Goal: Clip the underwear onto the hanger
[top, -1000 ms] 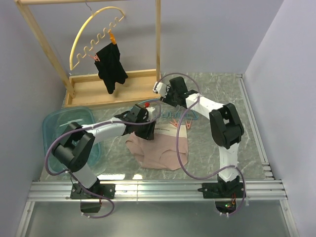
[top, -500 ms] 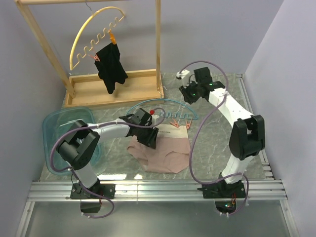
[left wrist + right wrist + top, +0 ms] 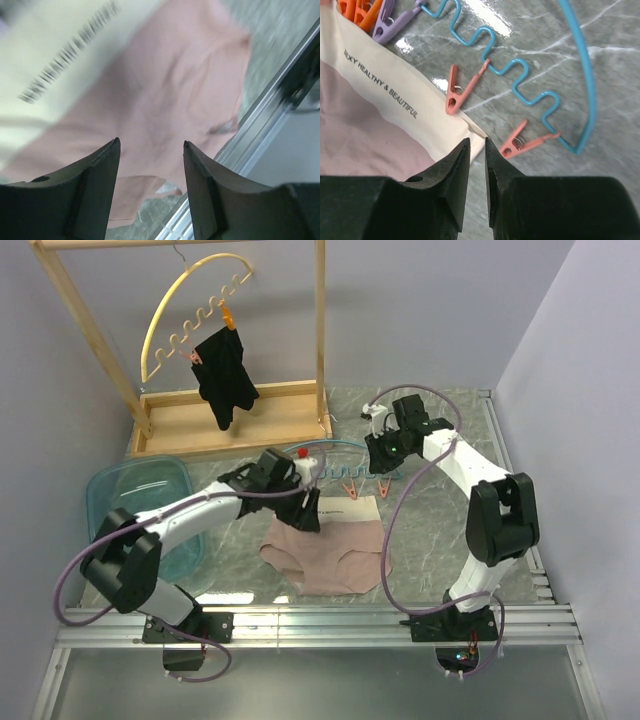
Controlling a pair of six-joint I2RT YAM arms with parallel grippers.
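Evidently empty, the left gripper (image 3: 151, 145) hangs over the underwear (image 3: 165, 100) with its jaws apart. The right gripper (image 3: 477, 142), nearly together and empty, hovers at its waistband corner. The hanger (image 3: 590, 100) lies just beyond the underwear, likely so its clips (image 3: 462, 90) reach.

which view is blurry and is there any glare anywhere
left wrist: motion-blurred, the underwear and its print smeared, only the left gripper crisp; right wrist: sharp, the waistband print readable, a bright glare patch on the table beside the hanger; top external: sharp, bright glare patches on the table's front edge, soft shadows.
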